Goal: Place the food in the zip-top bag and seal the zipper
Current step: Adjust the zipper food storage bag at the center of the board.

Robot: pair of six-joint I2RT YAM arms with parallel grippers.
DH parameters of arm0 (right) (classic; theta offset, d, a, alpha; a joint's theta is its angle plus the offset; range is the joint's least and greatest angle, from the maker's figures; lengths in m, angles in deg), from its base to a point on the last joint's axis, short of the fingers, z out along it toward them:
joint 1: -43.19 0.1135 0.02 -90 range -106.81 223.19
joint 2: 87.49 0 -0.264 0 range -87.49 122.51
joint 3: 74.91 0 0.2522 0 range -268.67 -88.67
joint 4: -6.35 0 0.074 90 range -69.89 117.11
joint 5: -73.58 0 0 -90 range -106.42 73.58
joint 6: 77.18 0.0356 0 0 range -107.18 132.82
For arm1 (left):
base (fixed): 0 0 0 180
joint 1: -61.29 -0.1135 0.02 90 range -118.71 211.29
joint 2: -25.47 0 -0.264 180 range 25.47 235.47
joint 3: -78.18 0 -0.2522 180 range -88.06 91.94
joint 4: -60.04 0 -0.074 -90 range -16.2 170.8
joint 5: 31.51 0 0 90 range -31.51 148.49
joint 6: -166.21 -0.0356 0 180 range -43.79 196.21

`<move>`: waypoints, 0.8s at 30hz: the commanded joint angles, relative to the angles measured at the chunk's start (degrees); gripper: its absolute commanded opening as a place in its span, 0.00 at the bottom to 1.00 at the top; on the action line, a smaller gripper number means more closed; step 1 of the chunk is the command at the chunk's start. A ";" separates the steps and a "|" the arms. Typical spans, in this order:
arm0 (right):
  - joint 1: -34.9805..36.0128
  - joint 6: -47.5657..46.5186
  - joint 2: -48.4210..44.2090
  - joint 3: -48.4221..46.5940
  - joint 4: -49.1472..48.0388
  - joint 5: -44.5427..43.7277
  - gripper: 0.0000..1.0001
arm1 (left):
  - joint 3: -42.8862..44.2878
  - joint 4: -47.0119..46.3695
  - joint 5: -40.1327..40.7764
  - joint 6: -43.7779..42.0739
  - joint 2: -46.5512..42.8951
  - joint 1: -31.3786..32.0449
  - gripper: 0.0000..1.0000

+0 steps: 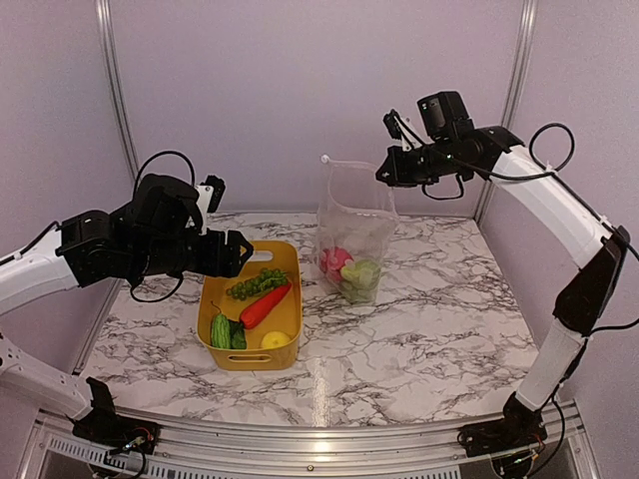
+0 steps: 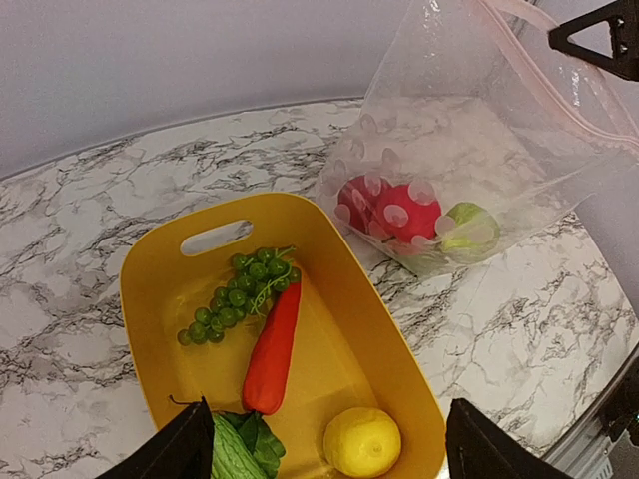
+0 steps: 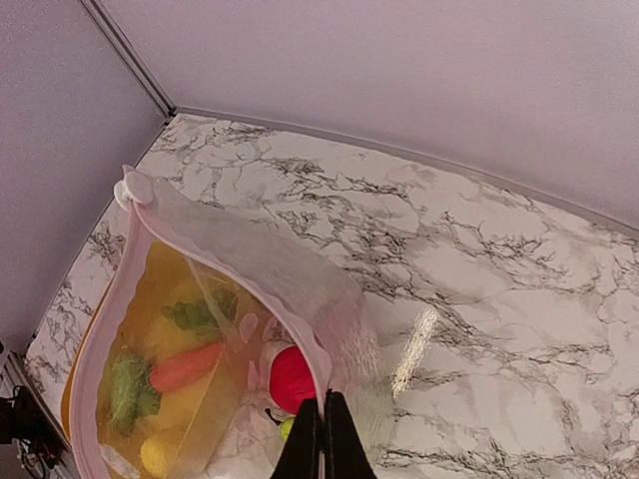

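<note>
My right claw (image 1: 384,172) is pinched shut on the top edge of the zip-top bag (image 1: 354,225). It holds the bag upright just right of centre in the overhead view, with the bag's bottom resting on the marble table (image 1: 449,329). The mouth gapes and the pinkish zipper (image 2: 584,90) is unsealed. At the bottom of the bag sit a pink-red ball (image 1: 334,261) and a green round (image 1: 361,271).

My left claw (image 1: 235,251) hangs with its fingers spread wide and nothing between them, over the upper-left corner of the yellow bin (image 1: 250,361), left of centre. In the bin lie the grape bunch (image 1: 258,283), the long red pepper, the lemon (image 1: 276,339) and the leafy greens (image 1: 221,329).
</note>
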 commanded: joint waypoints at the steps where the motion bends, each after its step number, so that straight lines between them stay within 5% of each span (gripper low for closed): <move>1: -4.10 0.56 0.64 -0.29 -3.65 -0.62 0.00 | 0.35 4.99 1.77 2.19 1.39 -0.50 0.82; 9: -8.91 -0.26 3.30 -6.45 -1.67 -1.25 0.00 | -1.92 7.52 -0.46 4.25 2.15 -1.18 0.81; 24: -16.60 -0.71 -8.71 7.90 -2.15 -2.04 0.00 | -1.17 9.55 -9.59 -4.27 16.49 -4.22 0.75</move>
